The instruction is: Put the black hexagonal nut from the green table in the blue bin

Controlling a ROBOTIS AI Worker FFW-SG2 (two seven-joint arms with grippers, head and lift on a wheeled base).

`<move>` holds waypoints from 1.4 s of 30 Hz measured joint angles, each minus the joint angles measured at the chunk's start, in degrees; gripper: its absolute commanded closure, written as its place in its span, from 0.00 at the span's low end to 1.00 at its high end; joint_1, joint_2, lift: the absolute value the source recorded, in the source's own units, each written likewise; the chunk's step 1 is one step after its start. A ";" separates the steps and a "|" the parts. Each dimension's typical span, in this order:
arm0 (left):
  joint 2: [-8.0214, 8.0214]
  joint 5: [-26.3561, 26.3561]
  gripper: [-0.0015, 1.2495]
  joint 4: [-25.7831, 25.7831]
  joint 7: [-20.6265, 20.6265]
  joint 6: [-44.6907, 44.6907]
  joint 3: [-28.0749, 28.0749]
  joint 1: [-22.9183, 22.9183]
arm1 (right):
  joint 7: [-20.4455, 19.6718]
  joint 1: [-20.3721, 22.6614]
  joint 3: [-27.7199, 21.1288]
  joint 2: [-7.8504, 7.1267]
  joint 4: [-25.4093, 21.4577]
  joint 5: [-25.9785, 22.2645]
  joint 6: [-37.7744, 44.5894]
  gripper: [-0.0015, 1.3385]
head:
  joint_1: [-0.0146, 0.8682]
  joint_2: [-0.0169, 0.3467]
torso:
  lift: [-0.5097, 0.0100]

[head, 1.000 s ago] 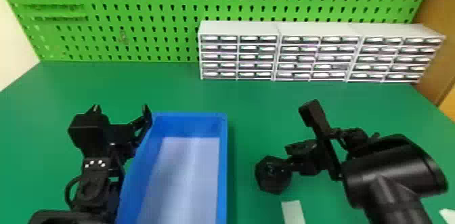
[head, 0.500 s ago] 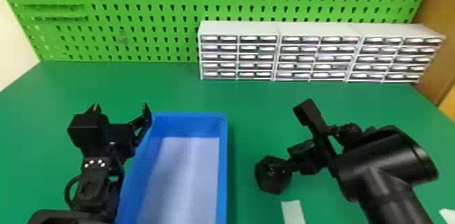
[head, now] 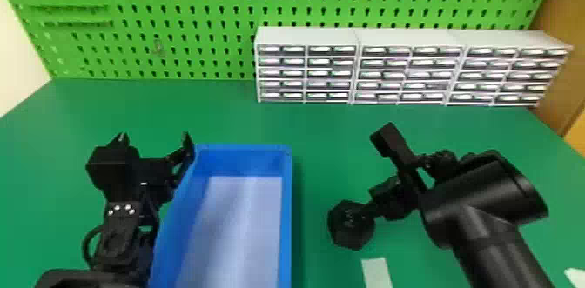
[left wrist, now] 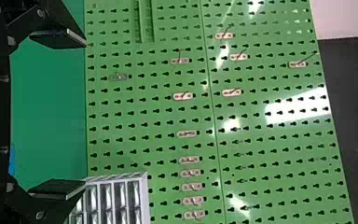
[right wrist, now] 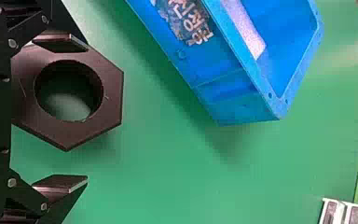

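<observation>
The black hexagonal nut [head: 350, 227] lies flat on the green table, right of the blue bin [head: 287, 222]. My right gripper [head: 373, 173] is at the nut's far right side, one finger reaching over its edge. In the right wrist view the right gripper [right wrist: 79, 112] is open; one finger overlaps the nut [right wrist: 112, 100], while the other stands off to the side over bare table. My left gripper [head: 154, 138] is parked by the bin's left wall. Seen from its own wrist, the left gripper [left wrist: 81, 114] is open with nothing between its fingers.
Grey drawer cabinets [head: 307, 37] stand at the back of the table against a green pegboard [head: 209, 17]. A pale strip [head: 377, 272] lies on the table just in front of the nut.
The right arm and gripper have shifted a little to the left, closer to the nut. The nut, the bin and the left arm have kept their places.
</observation>
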 measured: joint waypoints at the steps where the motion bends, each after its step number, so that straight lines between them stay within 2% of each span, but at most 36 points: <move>1: 0.00 0.00 0.17 0.00 0.00 -0.02 0.01 0.00 | 0.01 -0.25 0.14 0.04 0.35 0.12 0.02 0.21 | 0.76 0.20 | 0.80; 21: 0.00 0.17 0.17 0.68 0.04 -1.07 -0.14 -0.51 | -0.04 -2.67 0.47 0.53 7.29 2.14 -3.47 0.21 | 0.76 0.20 | 0.80; 37: 0.00 0.38 0.17 1.04 0.04 -1.63 -0.34 -0.79 | -0.09 -2.49 0.32 0.12 9.07 3.36 -4.04 0.22 | 0.76 0.20 | 0.80; 39: 0.00 0.41 0.17 1.05 0.04 -1.68 -0.33 -0.79 | -0.09 -2.27 0.31 0.12 9.12 3.42 -4.02 0.26 | 0.76 0.20 | 0.80; 42: 0.00 0.47 0.17 1.06 0.04 -1.80 -0.33 -0.78 | -0.09 -1.84 0.07 0.12 9.13 3.42 -4.00 0.38 | 0.76 0.20 | 0.80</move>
